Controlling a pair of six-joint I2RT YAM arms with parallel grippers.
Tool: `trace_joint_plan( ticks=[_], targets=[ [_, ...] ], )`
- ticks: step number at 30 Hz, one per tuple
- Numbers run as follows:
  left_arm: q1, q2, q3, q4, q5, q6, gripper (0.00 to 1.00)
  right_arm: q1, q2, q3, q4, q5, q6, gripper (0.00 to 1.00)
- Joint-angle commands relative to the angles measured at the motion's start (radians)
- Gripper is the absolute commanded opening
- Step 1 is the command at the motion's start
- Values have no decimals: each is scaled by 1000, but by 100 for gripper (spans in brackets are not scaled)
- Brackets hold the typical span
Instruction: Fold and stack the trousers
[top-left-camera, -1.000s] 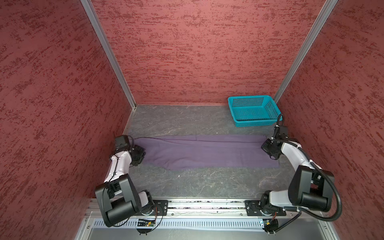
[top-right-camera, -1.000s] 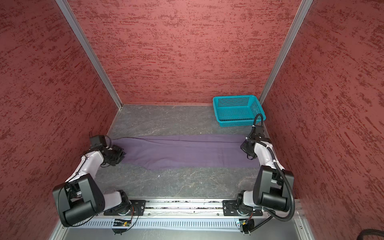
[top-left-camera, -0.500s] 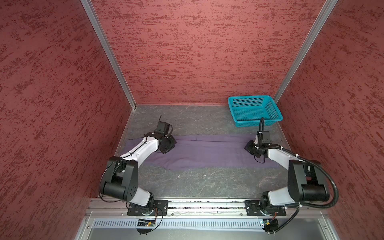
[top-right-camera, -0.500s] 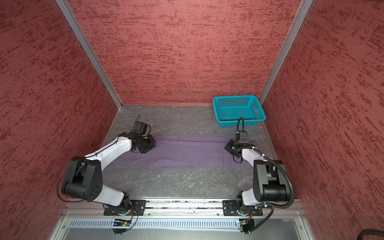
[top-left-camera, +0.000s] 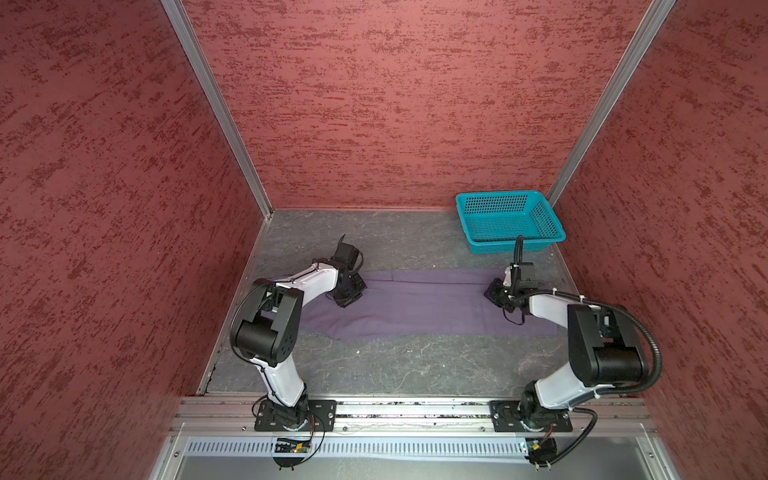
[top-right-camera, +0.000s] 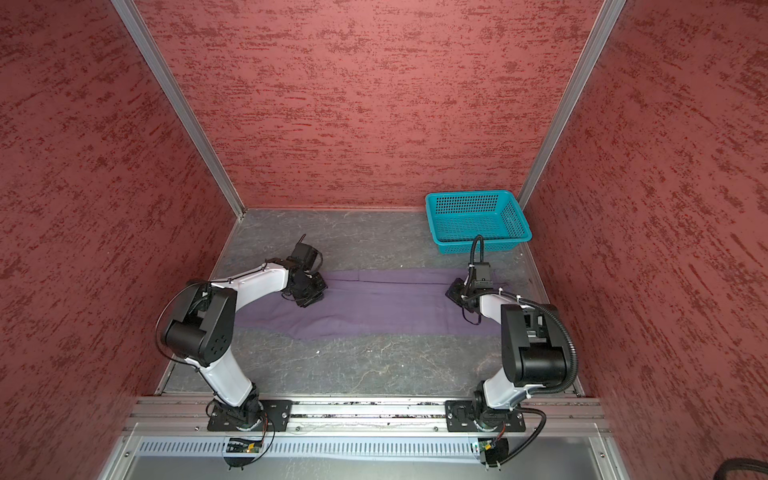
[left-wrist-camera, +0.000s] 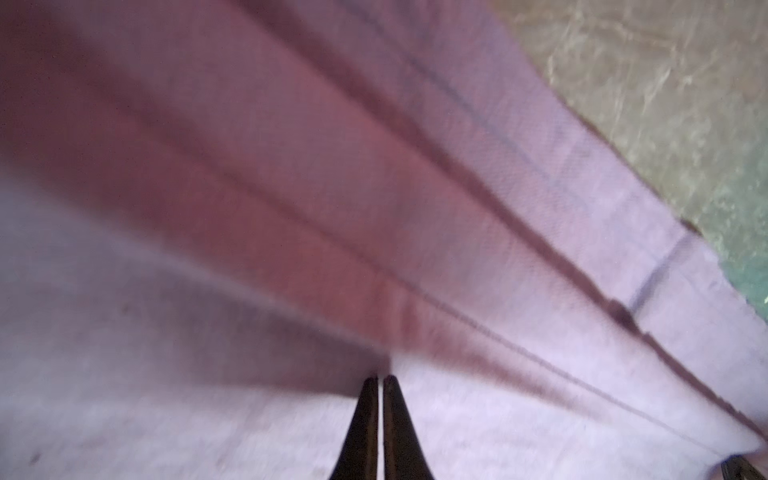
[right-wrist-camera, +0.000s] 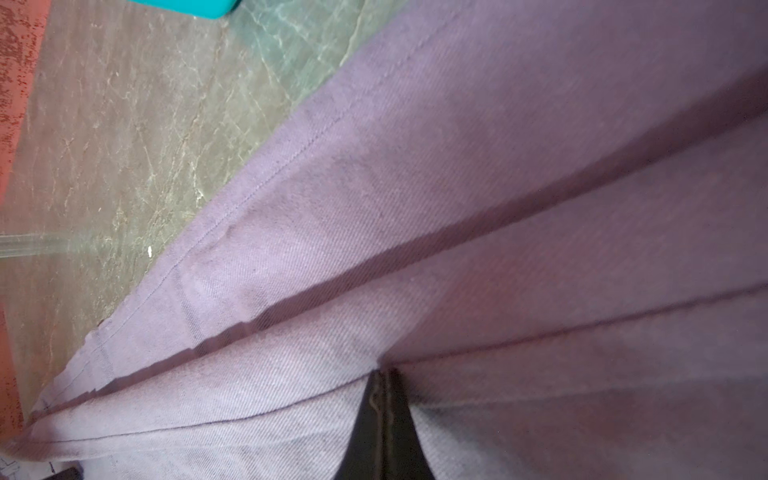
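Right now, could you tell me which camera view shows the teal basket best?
Either top view: both show the whole basket in the back right corner. The right wrist view catches only a teal sliver beyond the trousers; the left wrist view shows none.

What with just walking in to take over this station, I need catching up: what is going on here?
Two robot arms are working on a pair of long muted-purple cloth trousers, which lie in a flat strip across the grey table. The left hand is shut, pinching a ridge of cloth in the strip's left part. The right hand is shut on cloth towards its right end. The teal perforated plastic basket in the far right corner is empty.
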Motion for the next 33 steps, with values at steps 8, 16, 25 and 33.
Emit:
trace_joint_plan(
  ticks=[8,16,25,33],
  targets=[
    [108,163,246,12,52,74,10,7,-179,-4,-4,-79,-128,0],
    [174,311,498,3,197,48,12,44,-213,-113,-28,-96,-157,0],
    [279,106,270,32,227,56,12,57,-143,-66,-56,58,-142,0],
    [263,-317,-18,-13,113,150,23,22,-65,125,-215,118,-72,10]
  ],
)
